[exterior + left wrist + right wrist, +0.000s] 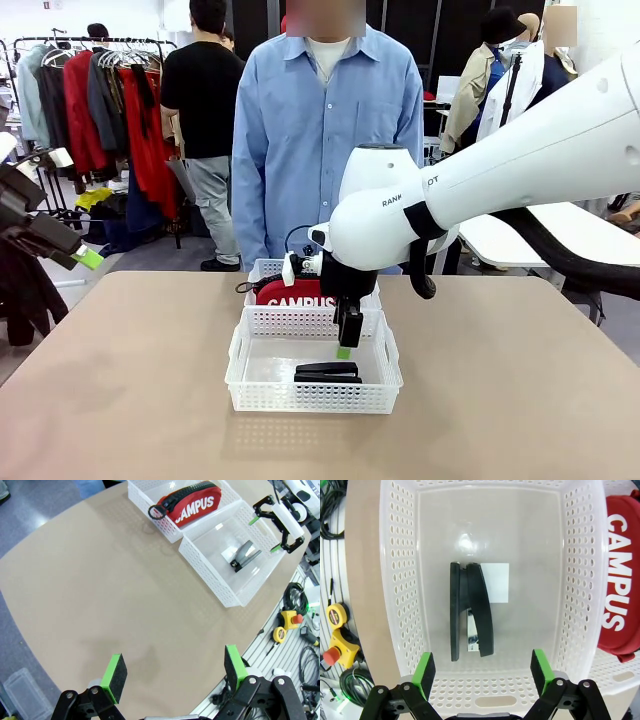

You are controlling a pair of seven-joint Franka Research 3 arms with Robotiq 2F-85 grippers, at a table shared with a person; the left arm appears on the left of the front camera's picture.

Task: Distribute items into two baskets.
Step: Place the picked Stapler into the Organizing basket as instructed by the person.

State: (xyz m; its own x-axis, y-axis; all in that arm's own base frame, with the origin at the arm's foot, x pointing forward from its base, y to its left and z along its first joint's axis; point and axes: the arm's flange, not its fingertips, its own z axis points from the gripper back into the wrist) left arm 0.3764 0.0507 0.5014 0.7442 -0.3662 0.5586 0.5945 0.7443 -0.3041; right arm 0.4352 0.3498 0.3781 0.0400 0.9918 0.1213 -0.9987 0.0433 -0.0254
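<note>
2 pincers gape with nothing between their pads. I see my right gripper (347, 342) hanging over the near basket (250, 385), where the stapler (470, 611) lies on its floor. The pouch (294, 292) sits in the far basket (145, 492), touching the near one. My left gripper (175, 672) hovers above the table's (120, 380) left edge.

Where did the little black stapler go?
The stapler lies in the near white basket, mid-table in the front view, just below the right end effector and before the red pouch.
</note>
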